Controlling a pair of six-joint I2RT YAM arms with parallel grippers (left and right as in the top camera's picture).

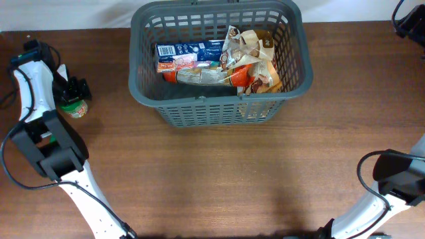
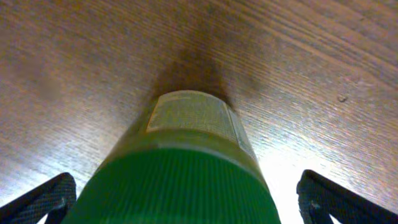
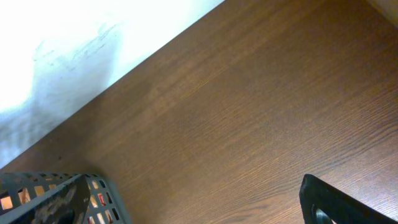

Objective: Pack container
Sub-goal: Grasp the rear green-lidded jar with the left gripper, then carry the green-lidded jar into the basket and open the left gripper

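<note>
Left fingers (image 2: 40, 200) spread wide, one tip at each lower corner of the left wrist view, with a green-lidded jar (image 2: 186, 180) standing upright between them. The lid fills the space between the tips, a strip of worktop (image 2: 311, 74) shows between the lid and the right-hand tip, and nothing is clamped. The jar's pale label faces away from the fingers, and its shadow falls on the wood beyond it. From overhead the left fingers (image 1: 78, 88) sit at the jar (image 1: 74, 108) near the worktop's left edge. The dark grey slotted basket (image 1: 199, 114) stands well apart from these fingers, on the far middle of the worktop (image 1: 219, 179), upright. Inside it lie a blue-and-white packet (image 1: 192, 49) and several crinkled snack pouches (image 1: 247, 58), piled toward its right side. Right fingers (image 1: 406, 20) are at the far right corner, beyond the basket, apart from it. In the right wrist view two fingers show, one at each lower corner. These fingers are spread apart and hold nothing, with bare wood below them. A basket corner (image 3: 93, 186) shows at the lower left of that view, behind the finger there.
</note>
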